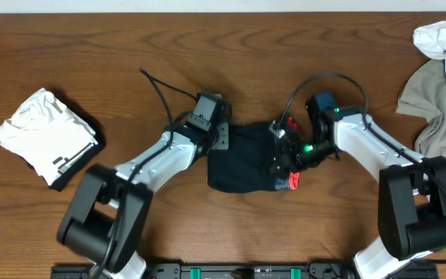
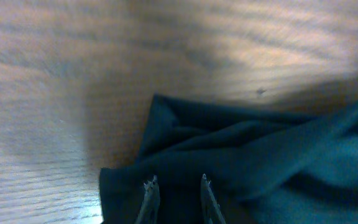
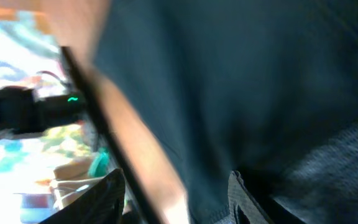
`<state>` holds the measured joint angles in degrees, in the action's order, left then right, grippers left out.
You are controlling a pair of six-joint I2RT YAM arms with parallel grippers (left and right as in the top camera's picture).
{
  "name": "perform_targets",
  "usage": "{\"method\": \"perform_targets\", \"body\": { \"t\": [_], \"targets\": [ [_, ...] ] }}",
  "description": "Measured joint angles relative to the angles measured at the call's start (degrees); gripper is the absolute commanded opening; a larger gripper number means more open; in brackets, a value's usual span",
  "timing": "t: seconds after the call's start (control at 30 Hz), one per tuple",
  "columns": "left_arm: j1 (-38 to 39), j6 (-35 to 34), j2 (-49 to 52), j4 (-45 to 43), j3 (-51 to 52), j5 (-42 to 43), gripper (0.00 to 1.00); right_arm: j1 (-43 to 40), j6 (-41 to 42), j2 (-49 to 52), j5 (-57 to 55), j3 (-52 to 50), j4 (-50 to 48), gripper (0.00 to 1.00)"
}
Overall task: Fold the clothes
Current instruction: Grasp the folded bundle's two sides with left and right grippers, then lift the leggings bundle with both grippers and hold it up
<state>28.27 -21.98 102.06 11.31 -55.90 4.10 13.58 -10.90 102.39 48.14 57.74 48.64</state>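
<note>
One piece looks finished: a folded white garment (image 1: 43, 133) lies at the left end of the table (image 1: 130, 46), well apart from both arms. At the centre a dark garment (image 1: 242, 159) is in hand, bunched and creased rather than squared, so I judge its fold only partly made. The left gripper (image 2: 177, 184) sits over its left edge, jaws a little apart with cloth beneath; whether they pinch it I cannot tell. The right gripper (image 3: 173, 186) is at its right side, jaws half open, the view blurred. At the far right a heap of unfolded clothes (image 1: 440, 70), white and khaki, lies untouched, so most of the work remains.
</note>
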Motion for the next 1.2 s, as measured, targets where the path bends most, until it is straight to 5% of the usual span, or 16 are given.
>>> {"method": "perform_targets", "body": {
  "t": [0.33,0.5,0.73,1.2],
  "targets": [
    [0.0,0.0,2.5,3.8,-1.9,0.2,0.25,0.7,13.5,-1.6,-6.9,-8.4,-14.1,0.61],
    [0.0,0.0,2.5,9.2,-2.8,1.6,0.09,0.7,15.5,-1.7,-8.2,-8.8,-17.1,0.62],
    [0.0,-0.7,2.0,22.0,-4.1,4.9,0.06,0.7,16.2,-2.2,-15.6,-7.0,-20.1,0.64],
    [0.1,-1.6,-0.1,28.6,-2.4,12.2,0.06,0.6,14.1,-0.5,-32.2,8.4,-7.5,0.67]
  ]
}}
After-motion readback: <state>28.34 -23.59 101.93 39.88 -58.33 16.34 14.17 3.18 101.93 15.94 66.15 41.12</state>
